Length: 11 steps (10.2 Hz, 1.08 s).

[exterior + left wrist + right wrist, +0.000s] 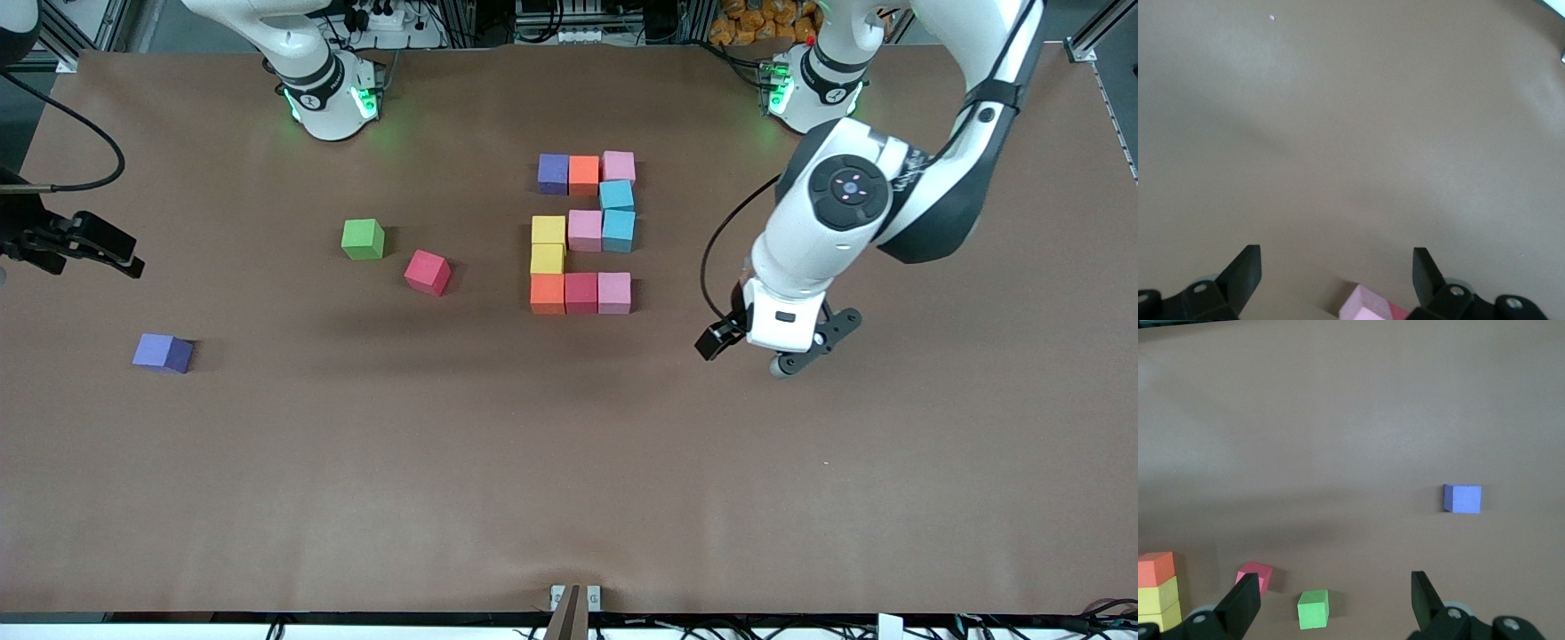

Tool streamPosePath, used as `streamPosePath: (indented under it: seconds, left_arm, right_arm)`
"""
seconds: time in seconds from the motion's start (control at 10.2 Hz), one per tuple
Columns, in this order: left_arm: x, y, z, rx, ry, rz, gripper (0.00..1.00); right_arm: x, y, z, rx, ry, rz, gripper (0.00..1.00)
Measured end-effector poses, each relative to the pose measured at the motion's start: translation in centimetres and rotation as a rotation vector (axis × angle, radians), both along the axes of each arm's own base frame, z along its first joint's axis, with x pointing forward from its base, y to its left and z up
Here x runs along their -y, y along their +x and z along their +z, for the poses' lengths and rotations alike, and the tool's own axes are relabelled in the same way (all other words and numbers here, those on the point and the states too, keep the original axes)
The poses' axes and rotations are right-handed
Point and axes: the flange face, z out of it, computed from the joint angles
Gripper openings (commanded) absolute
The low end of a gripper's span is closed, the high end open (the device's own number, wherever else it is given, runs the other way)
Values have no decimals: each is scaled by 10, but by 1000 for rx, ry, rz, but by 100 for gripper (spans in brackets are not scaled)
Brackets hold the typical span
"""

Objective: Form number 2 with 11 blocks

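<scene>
My left gripper hangs released and empty over bare tabletop toward the left arm's end; my right gripper waits released at the other end. The number 2 sits mid-table, eleven blocks touching. They look light, stiff foam: pinch opposite flat faces.
</scene>
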Motion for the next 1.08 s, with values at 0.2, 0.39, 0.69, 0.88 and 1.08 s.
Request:
streamPosePath:
  seconds: [0.2, 0.39, 0.69, 0.88, 1.08]
  left_arm:
    - [-22, 2, 21, 0, 39, -124, 100]
    - [-67, 4, 56, 11, 91, -246, 100]
    - [-134, -8, 117, -30, 73, -345, 100]
    - [-172, -17, 153, -62, 69, -404, 100]
    - [-214, -28, 178, -73, 47, -430, 100]
  right_arm:
    - [0, 0, 4, 8, 0, 0, 100]
    - [-1, -1, 5, 9, 0, 2, 100]
    - [-2, -4, 3, -23, 1, 4, 100]
    - [-1, -5, 8, -21, 0, 3, 100]
    - [3, -6, 11, -18, -3, -5, 100]
